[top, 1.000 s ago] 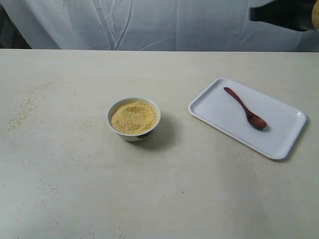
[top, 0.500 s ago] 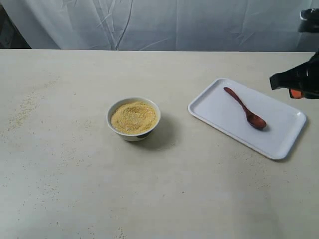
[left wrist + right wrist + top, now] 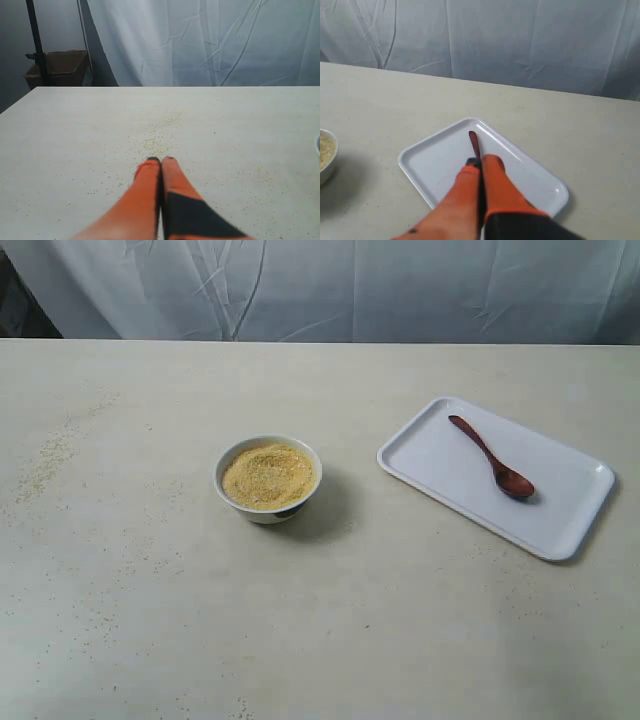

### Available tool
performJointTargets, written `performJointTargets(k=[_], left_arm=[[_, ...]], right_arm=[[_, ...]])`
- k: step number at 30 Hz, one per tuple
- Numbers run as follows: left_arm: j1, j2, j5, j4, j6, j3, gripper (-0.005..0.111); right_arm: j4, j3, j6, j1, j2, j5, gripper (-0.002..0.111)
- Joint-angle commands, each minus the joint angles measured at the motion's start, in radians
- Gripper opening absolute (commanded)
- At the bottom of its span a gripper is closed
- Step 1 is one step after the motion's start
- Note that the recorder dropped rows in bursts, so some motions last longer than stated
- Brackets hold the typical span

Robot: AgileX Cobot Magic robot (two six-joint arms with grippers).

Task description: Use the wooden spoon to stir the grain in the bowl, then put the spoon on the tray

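Observation:
The small white bowl (image 3: 267, 508) stands mid-table, filled with yellow grain (image 3: 268, 475). To its right the dark reddish wooden spoon (image 3: 492, 457) lies flat on the white tray (image 3: 430, 455), head toward the front. Neither gripper shows in the exterior view. In the right wrist view my right gripper (image 3: 482, 161) is shut and empty, held above the tray (image 3: 435, 165), with the spoon's handle (image 3: 474, 142) showing just beyond its fingertips. The bowl's rim (image 3: 330, 165) sits at that view's edge. My left gripper (image 3: 161, 160) is shut with nothing in it, over bare table.
Loose grains (image 3: 157, 142) are scattered on the table (image 3: 150, 620) ahead of the left gripper and along the exterior view's left side (image 3: 45, 465). A white curtain (image 3: 320, 290) hangs behind the table. A brown box (image 3: 62, 65) stands beyond the table's far corner.
The right arm, seen at the exterior view's upper right a second ago, dropped along the right edge and has left that view. Bowl, spoon and tray have not moved.

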Motion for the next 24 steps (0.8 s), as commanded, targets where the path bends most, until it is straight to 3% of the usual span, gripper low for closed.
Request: performJointTargets(k=[1, 12, 24], left_arm=[[0.004, -0.004, -0.006, 0.001, 0.0, 0.002, 0.0], [0.004, -0.004, 0.0, 0.001, 0.0, 0.002, 0.0], [0.004, -0.004, 0.0, 0.001, 0.0, 0.002, 0.0]], right_arm=[[-0.004, 0.053, -0.008, -0.005, -0.149, 0.055, -0.001], [0.017, 0.065, -0.008, -0.01, -0.328, 0.095, -0.001], [0.051, 0.065, -0.008, -0.183, -0.523, 0.097, -0.001]])
